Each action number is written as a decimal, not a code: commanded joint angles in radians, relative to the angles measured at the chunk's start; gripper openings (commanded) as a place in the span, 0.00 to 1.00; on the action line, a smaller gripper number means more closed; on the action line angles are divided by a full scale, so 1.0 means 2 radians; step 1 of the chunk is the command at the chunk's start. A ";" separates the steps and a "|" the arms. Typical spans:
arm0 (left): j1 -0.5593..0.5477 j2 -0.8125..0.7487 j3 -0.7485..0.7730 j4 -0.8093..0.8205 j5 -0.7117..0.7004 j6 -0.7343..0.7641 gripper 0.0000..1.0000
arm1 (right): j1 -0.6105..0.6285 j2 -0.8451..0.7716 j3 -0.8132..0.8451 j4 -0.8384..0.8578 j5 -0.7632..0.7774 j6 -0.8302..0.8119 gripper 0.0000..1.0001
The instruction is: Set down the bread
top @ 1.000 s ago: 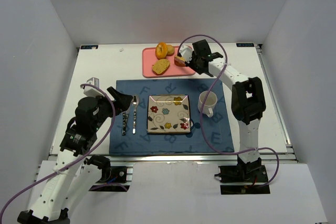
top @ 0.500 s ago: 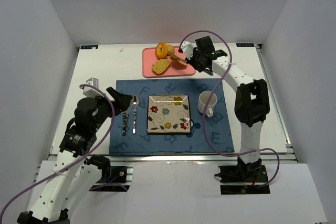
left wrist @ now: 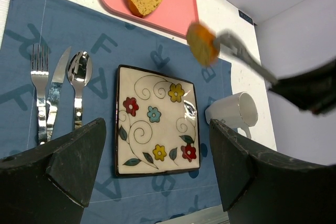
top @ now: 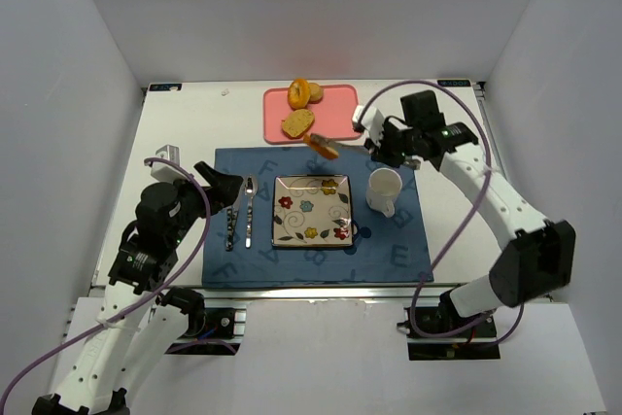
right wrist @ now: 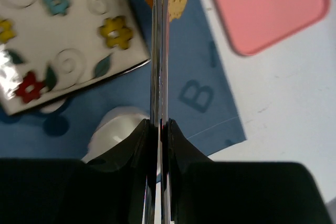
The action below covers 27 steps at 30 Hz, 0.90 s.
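Bread (top: 319,144): one toasted slice, in the air over the mat's far edge, between plate and tray.
Left gripper (top: 225,187): fingers spread wide, holding nothing, above the cutlery.
Cutlery: fork (left wrist: 40,98), knife (left wrist: 53,98), spoon (left wrist: 79,95); your left wrist view separates them best.
Plate (top: 311,209): square, flowered; white mug (top: 385,190) just right of it.
Mat (top: 389,250): blue, printed capitals; you can read B, F, R, A.
Right gripper (top: 374,155): fingers nearly together, squeezing metal tongs that hold the Bread; edge-on in its own view.
Tray (top: 340,104): pink; second slice (top: 297,123), ring roll (top: 299,93).
Surface: white table (top: 194,123), white walls (top: 292,7).
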 commanded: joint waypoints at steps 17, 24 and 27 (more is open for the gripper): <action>0.001 0.004 0.016 0.003 0.001 0.004 0.88 | 0.069 -0.103 -0.134 -0.042 -0.040 -0.032 0.47; 0.001 -0.015 0.006 -0.003 -0.005 -0.005 0.88 | 0.069 -0.106 -0.117 -0.029 -0.050 -0.009 0.50; 0.001 -0.014 0.007 -0.005 -0.005 -0.004 0.88 | 0.068 -0.104 -0.101 -0.009 -0.058 0.018 0.49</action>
